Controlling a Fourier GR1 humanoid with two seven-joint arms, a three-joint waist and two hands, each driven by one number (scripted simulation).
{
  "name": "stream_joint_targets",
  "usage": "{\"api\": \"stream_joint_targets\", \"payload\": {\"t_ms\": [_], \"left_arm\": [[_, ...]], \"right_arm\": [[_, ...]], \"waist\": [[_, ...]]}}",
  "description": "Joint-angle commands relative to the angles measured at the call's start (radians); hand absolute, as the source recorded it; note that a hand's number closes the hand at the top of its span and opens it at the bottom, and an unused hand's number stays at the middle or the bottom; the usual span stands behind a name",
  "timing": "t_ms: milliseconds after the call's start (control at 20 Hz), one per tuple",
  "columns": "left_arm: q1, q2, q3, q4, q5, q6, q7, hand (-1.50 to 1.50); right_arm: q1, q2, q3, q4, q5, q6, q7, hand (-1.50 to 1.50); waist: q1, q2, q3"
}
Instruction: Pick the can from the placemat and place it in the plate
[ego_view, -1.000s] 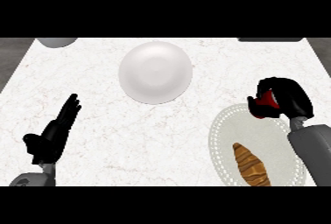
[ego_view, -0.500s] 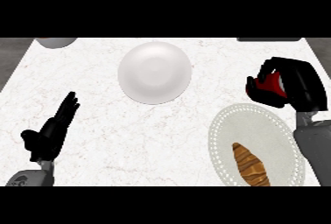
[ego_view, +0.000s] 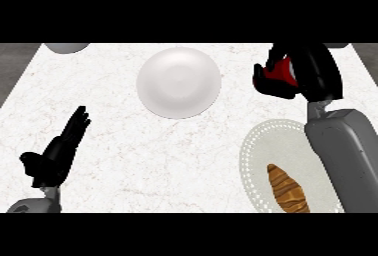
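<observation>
One round white plate (ego_view: 179, 82) lies on the single white marbled counter (ego_view: 148, 150), the only dish of its kind in view. One pale oval placemat with a dotted lace border (ego_view: 255, 150) sits at the right, carrying one golden-brown ridged croissant (ego_view: 288, 190). One red can (ego_view: 277, 76) shows, enclosed in a hand. Two black robot hands are counted: the left hand (ego_view: 55, 157) at the lower left and the right hand (ego_view: 314, 70) at the upper right, on two grey forearms. One grey rounded object (ego_view: 66, 47) is cut off by the upper left edge; what it is cannot be told.
</observation>
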Motion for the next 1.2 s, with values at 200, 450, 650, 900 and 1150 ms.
{"api": "stream_joint_targets", "payload": {"t_ms": [200,450,650,900,1150], "left_arm": [[-0.007,-0.058,-0.016,0.063,-0.064,0.035,-0.081,0.00],[-0.032,-0.044,0.008,0.085,-0.053,0.007,-0.072,0.00],[-0.075,-0.035,0.017,0.109,-0.035,-0.024,-0.049,0.00],[-0.036,-0.044,0.003,0.021,-0.029,-0.030,0.013,0.00],[-0.089,-0.043,0.001,0.054,-0.054,-0.016,-0.002,0.00]], "right_arm": [[-0.183,0.162,0.036,0.210,0.040,0.025,0.022,1.50],[-0.282,0.266,0.009,0.436,0.062,-0.079,-0.042,1.50],[-0.420,0.323,0.017,0.647,0.067,-0.182,-0.065,1.50],[-0.510,0.326,0.019,0.844,-0.033,-0.255,-0.107,1.50],[-0.503,0.327,-0.008,0.905,-0.189,-0.434,-0.075,-1.50]], "waist": [[0.004,0.003,0.000],[0.006,0.005,0.000],[0.021,0.010,0.000],[0.036,0.010,0.000],[0.061,0.020,0.000]]}}
